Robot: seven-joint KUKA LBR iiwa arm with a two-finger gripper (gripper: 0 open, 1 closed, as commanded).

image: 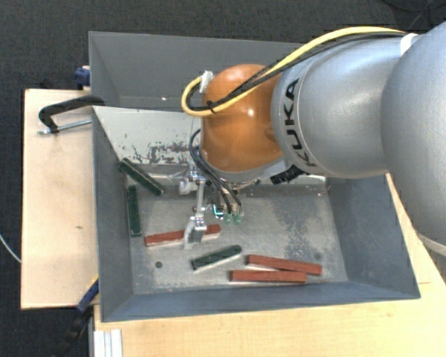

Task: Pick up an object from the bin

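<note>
My claw (198, 233) is down at the floor of the bin (372, 244), right on a flat red-brown bar (167, 238). I cannot tell from here whether the claw is apart or together, and I cannot say it has the bar. What the pick depends on, I judge, is this: the bar's long axis runs nearly across the view, rising slightly to the right, and I sit towards its right end, so most of its length lies to the view's left of me. Lifted from there, it may tip. It looks like a stiff, matte, straight-edged strip lying flat on scuffed grey metal. Just beside me, towards the bin's front wall, lies a dark green bar (216, 256) of similar shape, apart from the red one. Further right, two more red-brown bars (284, 265) (267, 277) lie close together, almost parallel. Well off to the view's left are a green strip (134, 210) lying lengthwise along the wall and another (141, 178) slanting near the scratched back wall.
</note>
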